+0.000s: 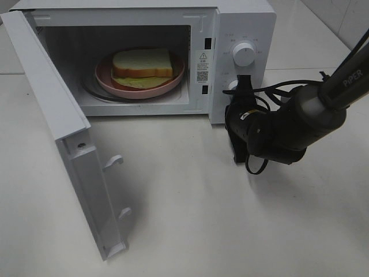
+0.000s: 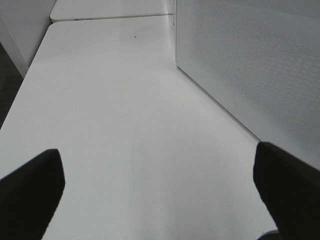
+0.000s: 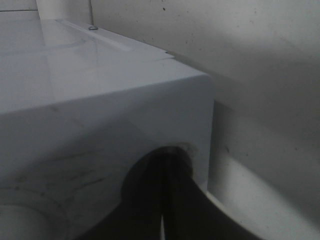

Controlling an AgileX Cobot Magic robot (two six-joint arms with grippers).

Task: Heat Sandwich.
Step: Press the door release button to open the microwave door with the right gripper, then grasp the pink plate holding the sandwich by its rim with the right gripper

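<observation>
The right fingers (image 3: 145,200) are pressed together with no gap showing between them, and they hold nothing. Their tips sit against the front control panel of the microwave (image 1: 242,23), at the round button below the lower knob (image 1: 232,86). Whether they actually press on the button cannot be told, as the tips cover most of it. The right arm (image 1: 314,107) reaches in from the microwave's right side, low over the counter (image 1: 202,219). Its wrist is level and points toward the panel, with black cables (image 1: 277,92) looped over it.

The left fingers (image 2: 30,195) stand wide apart and empty (only their two dark tips show, in the left wrist view). They hang above bare counter just beside the dotted panel of the microwave's door (image 2: 250,65), touching neither. The left arm itself is out of sight in the high view, so its pose cannot be told.

The door (image 1: 52,104) is swung fully open on the microwave's left. The sandwich (image 1: 142,62) lies on the pink plate (image 1: 173,81) inside the microwave's cavity, roughly centred on the turntable, with pale bread on top and a green layer showing beneath.
</observation>
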